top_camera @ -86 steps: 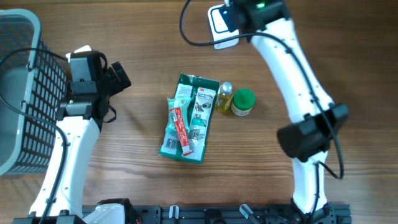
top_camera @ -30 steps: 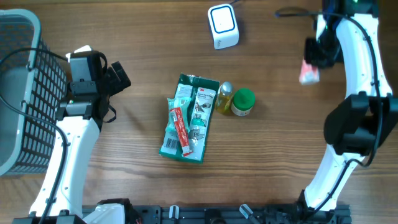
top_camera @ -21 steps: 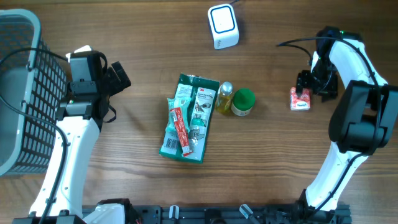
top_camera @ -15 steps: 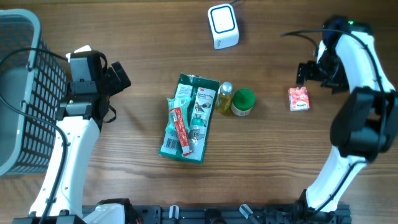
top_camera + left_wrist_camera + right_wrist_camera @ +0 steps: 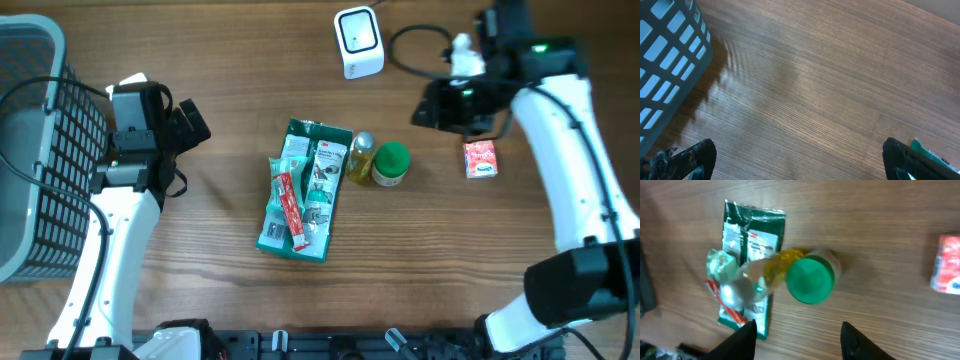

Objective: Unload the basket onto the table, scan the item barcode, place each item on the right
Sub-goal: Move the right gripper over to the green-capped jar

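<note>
The white barcode scanner stands at the back of the table. A small red packet lies flat at the right, also at the right edge of the right wrist view, with nothing touching it. My right gripper hovers left of it and above the green-lidded jar; in its wrist view the right gripper is open, with bare wood between the fingers. Over bare table near the basket, my left gripper is wide open and holds nothing.
A little yellow bottle stands beside the jar. Green packets with a red tube on top are piled mid-table. A grey mesh basket fills the left edge, close to the left arm.
The right gripper carried the red packet from the scanner to the table's right side, let it go, then swung left over the green-lidded jar. The left arm stayed still.
</note>
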You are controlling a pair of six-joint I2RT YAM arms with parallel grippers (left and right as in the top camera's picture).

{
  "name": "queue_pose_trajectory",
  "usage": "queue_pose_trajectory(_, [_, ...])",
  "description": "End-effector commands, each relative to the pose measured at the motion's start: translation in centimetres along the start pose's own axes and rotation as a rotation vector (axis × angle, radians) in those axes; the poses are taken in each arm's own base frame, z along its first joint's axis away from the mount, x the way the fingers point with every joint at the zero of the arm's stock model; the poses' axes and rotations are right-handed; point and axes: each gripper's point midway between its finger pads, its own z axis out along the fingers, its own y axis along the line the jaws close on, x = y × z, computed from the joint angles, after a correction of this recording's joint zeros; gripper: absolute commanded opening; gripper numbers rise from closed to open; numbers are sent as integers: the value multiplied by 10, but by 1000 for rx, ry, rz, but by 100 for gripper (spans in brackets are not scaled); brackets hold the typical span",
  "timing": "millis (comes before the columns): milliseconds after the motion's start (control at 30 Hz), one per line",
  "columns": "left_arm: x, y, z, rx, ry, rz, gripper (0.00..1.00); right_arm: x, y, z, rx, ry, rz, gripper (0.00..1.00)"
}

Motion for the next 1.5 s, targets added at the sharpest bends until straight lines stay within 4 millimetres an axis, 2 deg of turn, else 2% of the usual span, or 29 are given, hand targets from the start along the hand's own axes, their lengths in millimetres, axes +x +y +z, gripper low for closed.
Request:
queue_pose_trajectory(0, [-6, 2, -3, -6, -18, 7, 100, 3, 23, 17, 91, -27, 36, 57])
queue_pose_trajectory(33, [-6, 2, -3, -6, -18, 7, 100, 4, 34, 20, 93, -41, 20, 59])
queue_pose_trajectory(100, [-6, 2, -3, -6, -18, 7, 100, 7, 54, 26, 86, -59, 5, 73])
queue_pose_trajectory(200, [-6, 2, -3, -6, -18, 7, 100, 13, 77, 35, 78, -77, 20, 77])
queue_pose_trajectory(400, [-6, 2, -3, -6, -18, 7, 100, 10, 74, 54, 313, -222, 49, 78])
queue_pose_trajectory(467, [-6, 2, -3, -6, -18, 7, 100, 9, 75, 63, 318, -214, 53, 78])
queue_pose_trajectory(667, [-6, 2, -3, -6, -18, 7, 100, 14, 63, 105, 379, -127, 63, 79])
queue_pose_trajectory(767, [-6, 2, -3, -6, -18, 7, 100, 16, 60, 115, 394, -104, 63, 79])
queue_pose_trajectory(967, [-6, 2, -3, -6, -18, 7, 100, 20, 62, 119, 378, -80, 62, 66])
queue_pose_trajectory(1333, [-6, 2, -3, -6, -18, 7, 100, 23, 65, 120, 361, -56, 39, 66])
queue_pose_trajectory(1467, [-6, 2, -3, -6, -18, 7, 100, 22, 65, 120, 359, -60, 39, 60])
